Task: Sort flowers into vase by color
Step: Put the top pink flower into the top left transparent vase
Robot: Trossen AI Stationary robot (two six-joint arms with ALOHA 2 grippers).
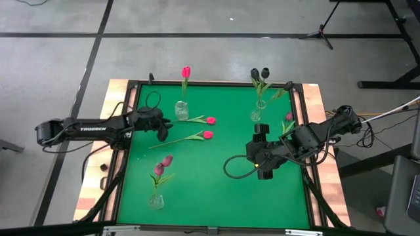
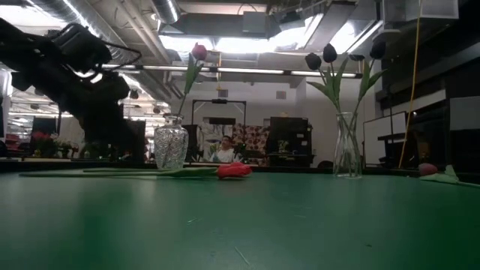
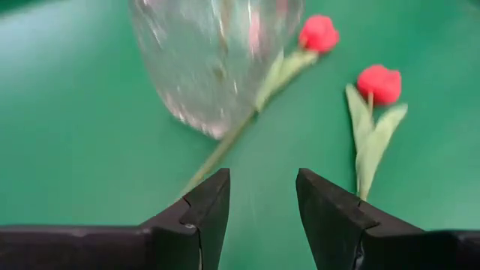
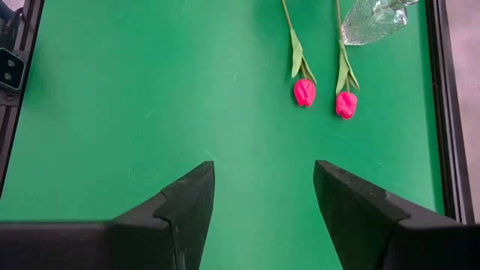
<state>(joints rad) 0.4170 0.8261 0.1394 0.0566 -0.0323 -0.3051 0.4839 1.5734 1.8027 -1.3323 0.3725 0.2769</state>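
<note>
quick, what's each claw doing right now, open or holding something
Left claw: open, holding nothing, by the vase and a loose pink tulip.
Right claw: open, holding nothing, above bare green mat.

The green table top [image 1: 210, 190] sits in a dark frame with pale wooden side rails [image 1: 92, 190], on a grey concrete floor [image 1: 197, 52] crossed by dark tape lines [image 1: 98, 39] — a black tripod stand [image 1: 321, 31] rests on that floor beyond the table's far edge. In the low view the room behind is dim, lit by bright ceiling panels [image 2: 247, 41] among exposed pipes and ducts [image 2: 180, 15], and a yellow cable [image 2: 414, 67] hangs down at the right. Far back, a seated person [image 2: 223, 151] shows near dark cabinets [image 2: 289, 139] — details there are too small to tell.
</note>
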